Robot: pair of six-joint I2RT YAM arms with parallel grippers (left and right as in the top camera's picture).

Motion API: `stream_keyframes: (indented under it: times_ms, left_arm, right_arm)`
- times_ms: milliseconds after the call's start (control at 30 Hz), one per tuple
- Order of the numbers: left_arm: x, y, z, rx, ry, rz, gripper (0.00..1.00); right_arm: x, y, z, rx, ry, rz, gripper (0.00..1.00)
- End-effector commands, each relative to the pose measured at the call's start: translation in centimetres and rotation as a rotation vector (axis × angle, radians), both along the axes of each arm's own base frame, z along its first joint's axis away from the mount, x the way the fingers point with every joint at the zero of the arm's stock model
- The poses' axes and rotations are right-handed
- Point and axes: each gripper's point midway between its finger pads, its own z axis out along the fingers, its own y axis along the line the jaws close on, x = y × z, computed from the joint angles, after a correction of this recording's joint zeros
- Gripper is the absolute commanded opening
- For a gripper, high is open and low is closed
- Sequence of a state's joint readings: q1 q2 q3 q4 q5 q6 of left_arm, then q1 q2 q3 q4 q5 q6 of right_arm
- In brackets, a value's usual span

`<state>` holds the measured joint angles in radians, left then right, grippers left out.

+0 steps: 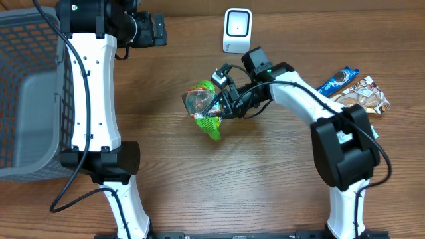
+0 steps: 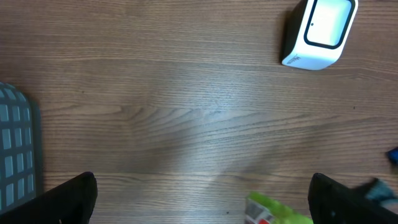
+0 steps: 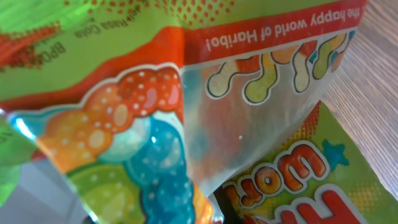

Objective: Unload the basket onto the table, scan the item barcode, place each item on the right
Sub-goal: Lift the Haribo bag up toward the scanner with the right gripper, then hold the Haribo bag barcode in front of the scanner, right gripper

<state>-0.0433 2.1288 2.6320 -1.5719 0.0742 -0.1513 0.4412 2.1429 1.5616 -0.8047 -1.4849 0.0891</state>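
Jaws clamped on the crinkly green candy bag (image 1: 202, 109), my right gripper (image 1: 224, 101) should turn its barcode flat toward the white plastic scanner (image 1: 237, 30).

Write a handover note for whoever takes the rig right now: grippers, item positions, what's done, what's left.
Left gripper: open, empty, at the far edge of the table, left of the scanner.
Right gripper: shut on the gummy bag, mid-table, apart from the scanner.
Other items: blue packet and beige packet lie on the right; basket on the left.
Done: bag gripped.
Left: bring the bag's barcode to the scanner's face. No barcode shows in the right wrist view, so the bag may need turning.
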Motion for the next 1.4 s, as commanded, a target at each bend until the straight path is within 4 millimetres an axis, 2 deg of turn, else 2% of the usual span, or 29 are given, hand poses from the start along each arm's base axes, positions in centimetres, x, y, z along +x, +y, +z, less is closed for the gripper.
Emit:
stream_keyframes:
  times_ms: [0,233,333,433,567,767,933,1200,1367]
  left_arm:
    - [0.2,0.2,-0.3,0.002,0.004,0.007,1.00]
    - [0.2,0.2,-0.2,0.002,0.003,0.007,1.00]
    - [0.2,0.2,-0.3,0.002,0.003,0.007,1.00]
    - [0.2,0.2,-0.3,0.002,0.003,0.007,1.00]
    - [0.2,0.2,-0.3,0.002,0.004,0.008,1.00]
    - [0.2,0.2,-0.3,0.002,0.004,0.007,1.00]
    - [0.2,0.2,-0.3,0.002,0.004,0.007,1.00]
    - [0.2,0.2,-0.3,0.002,0.003,0.008,1.00]
    - [0.2,0.2,-0.3,0.002,0.004,0.007,0.99]
  right_arm:
    - [-0.3,-0.1,0.4,0.062,0.063,0.020,0.04]
    - [-0.3,-0.1,0.6,0.092,-0.002,0.020,0.04]
    - [-0.5,-0.2,1.5,0.118,-0.058,0.022,0.04]
    - [-0.5,-0.6,3.2,0.153,-0.137,0.017,0.04]
    - [-0.4,-1.8,6.5,0.216,-0.286,-0.006,0.04]
    - [-0.6,-4.6,12.4,0.301,-0.531,-0.061,0.04]
    - [-1.2,-7.0,16.3,0.332,-0.669,-0.107,0.04]
    - [-2.9,-9.9,21.2,0.356,-0.832,-0.165,0.04]
    - [-5.0,-12.1,24.9,0.370,-0.975,-0.206,0.04]
